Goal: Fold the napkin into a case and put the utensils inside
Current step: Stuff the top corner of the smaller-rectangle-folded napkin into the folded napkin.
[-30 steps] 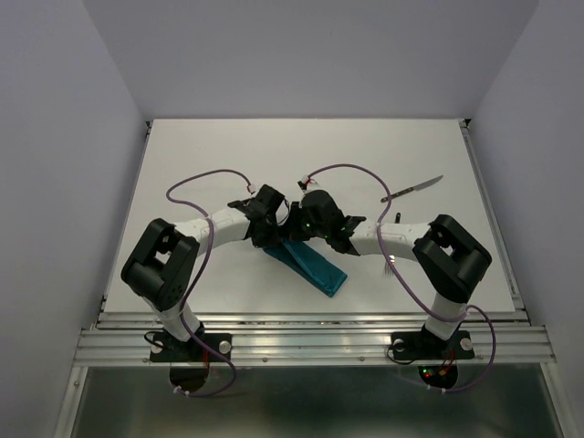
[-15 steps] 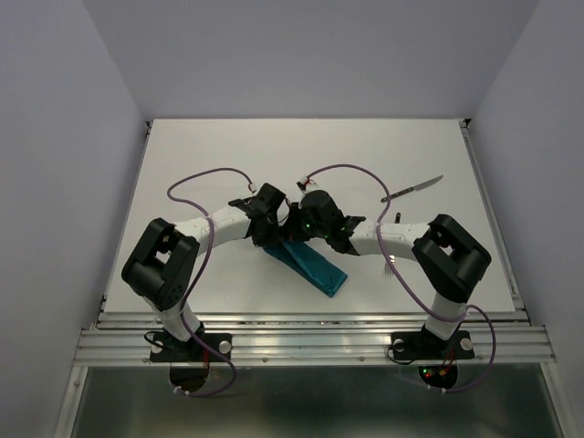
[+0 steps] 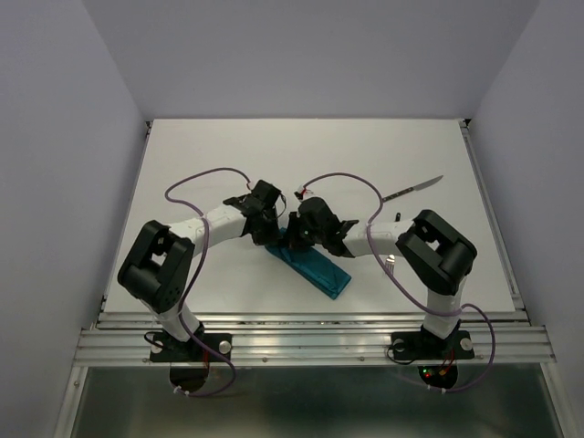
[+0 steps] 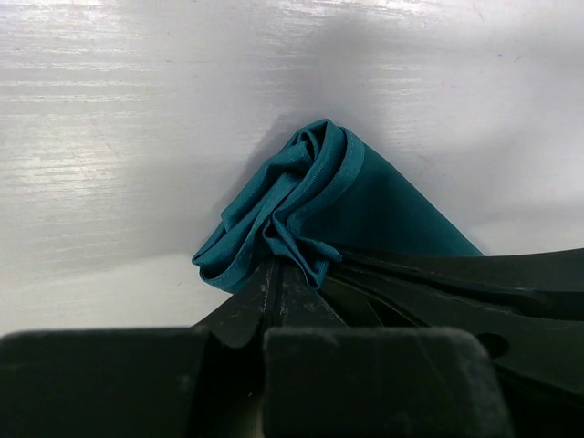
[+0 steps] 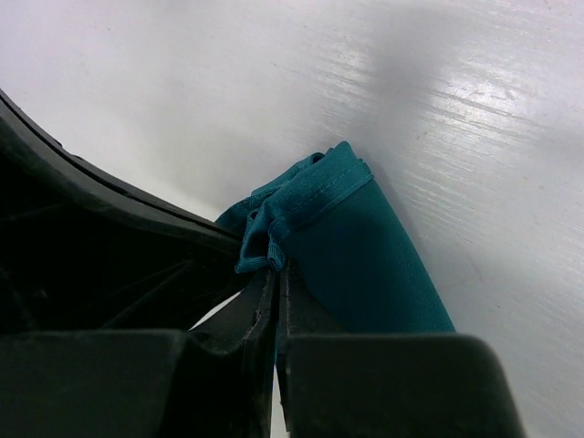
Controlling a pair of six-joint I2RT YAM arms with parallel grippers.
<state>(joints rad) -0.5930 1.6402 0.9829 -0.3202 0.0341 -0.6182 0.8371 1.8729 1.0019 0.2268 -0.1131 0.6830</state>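
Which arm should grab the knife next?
Right, probably. The knife lies on the right side, nearer the right gripper than the left gripper. Both pinch the napkin, so it must let go first.

Bright, even light; glare streaks the table (image 5: 474, 91), and the near left tool (image 4: 274, 278) blurs.

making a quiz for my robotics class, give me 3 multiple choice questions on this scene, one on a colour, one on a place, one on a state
1. What colour is the napkin? A) red B) white C) teal
2. Where is the knife? A) inside the napkin B) far right, apart from the napkin C) on the floor
3. How is the left claw? A) wide open B) shut on the napkin's end C) shut on the knife

Answers: 1 C, teal in every view. 2 B, it lies alone at the far right in the top view. 3 B, its wrist view shows bunched cloth pinched in it.
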